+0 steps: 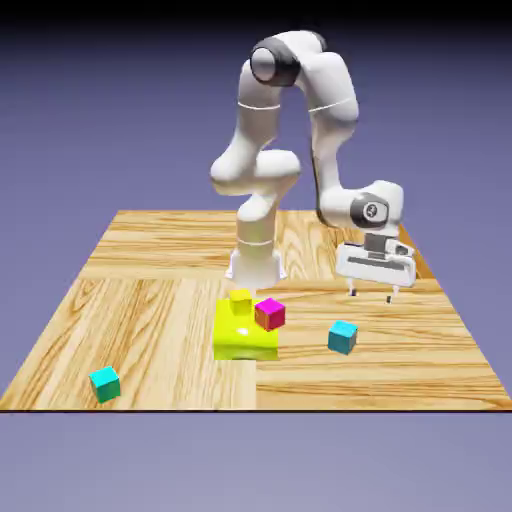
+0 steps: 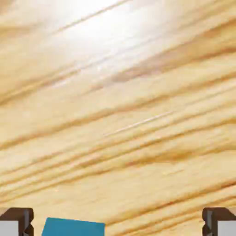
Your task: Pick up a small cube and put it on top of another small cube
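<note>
Turquoise cube [image 1: 105, 384]: lower left of the exterior view.
Sky-blue cube [image 1: 342, 337]: right of centre, on the table [image 1: 160, 330]; bottom edge, hand view.
My gripper [image 1: 371, 297]: jaws wide, holding nothing.

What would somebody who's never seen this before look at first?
Probably the big white robot arm, which bends high over the wooden table with its open gripper on the exterior view's right. Next might come the bright yellow block near the middle, with a magenta cube at it. The small blue cube sits on the bare wood near the gripper, and its top peeks in at the hand view's bottom edge.
</note>
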You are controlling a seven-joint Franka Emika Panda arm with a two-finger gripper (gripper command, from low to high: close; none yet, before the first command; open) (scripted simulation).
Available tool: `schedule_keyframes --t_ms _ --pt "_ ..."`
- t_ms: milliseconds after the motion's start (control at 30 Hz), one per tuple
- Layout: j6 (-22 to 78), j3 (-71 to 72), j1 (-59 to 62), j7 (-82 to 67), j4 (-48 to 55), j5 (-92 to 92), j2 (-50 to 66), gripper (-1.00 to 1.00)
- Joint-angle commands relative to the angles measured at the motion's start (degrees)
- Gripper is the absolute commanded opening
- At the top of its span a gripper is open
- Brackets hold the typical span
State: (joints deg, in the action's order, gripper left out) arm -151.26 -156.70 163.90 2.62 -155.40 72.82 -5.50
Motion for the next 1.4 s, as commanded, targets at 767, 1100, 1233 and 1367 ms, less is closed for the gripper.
schedule_keyframes --t_ms 767,1100,1233,1367 --pt "-0.82 4.86 -5.42 -2.93 0.96 -0.6 1.15 -1.0" --pt "-3.96 23.99 -26.19 -11.97 4.05 -3.95 4.48 -1.0" --pt "-5.22 31.65 -34.49 -15.59 5.28 -5.28 5.82 -1.0" --pt "-6.48 39.3 -42.8 -19.2 6.52 -6.62 7.15 -1.0"
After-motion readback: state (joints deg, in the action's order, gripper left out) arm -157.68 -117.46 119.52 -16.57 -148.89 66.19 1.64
